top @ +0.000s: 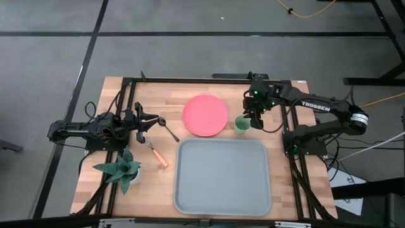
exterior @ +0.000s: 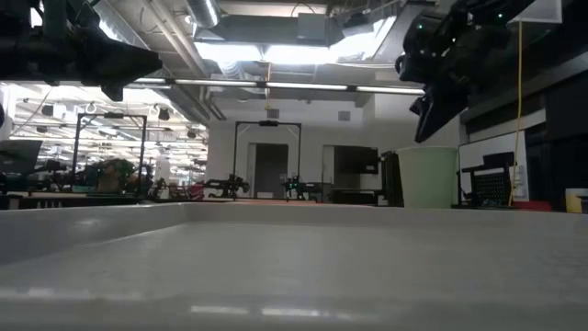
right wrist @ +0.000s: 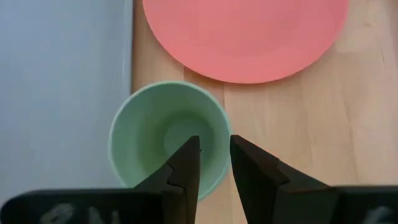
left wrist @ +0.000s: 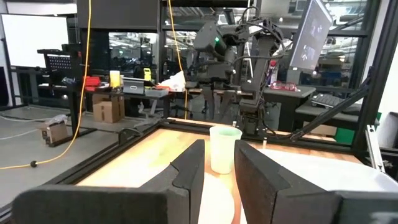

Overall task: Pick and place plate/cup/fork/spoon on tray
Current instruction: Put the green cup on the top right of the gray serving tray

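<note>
The pink-red plate lies on the table behind the grey-blue tray. The light-green cup stands upright on the table to the right of the plate. My right gripper hangs just above the cup, pointing down and a little open. One finger is over the cup's hollow and one is outside its wall. In the low view its tips stand just above the cup's rim. My left gripper is at the left, level, a little open and empty. The dark spoon and the orange-handled fork lie just beside it.
A small green plant in a white pot stands at the table's near left. The black frame rails run along the table's edges. The tray's floor is bare.
</note>
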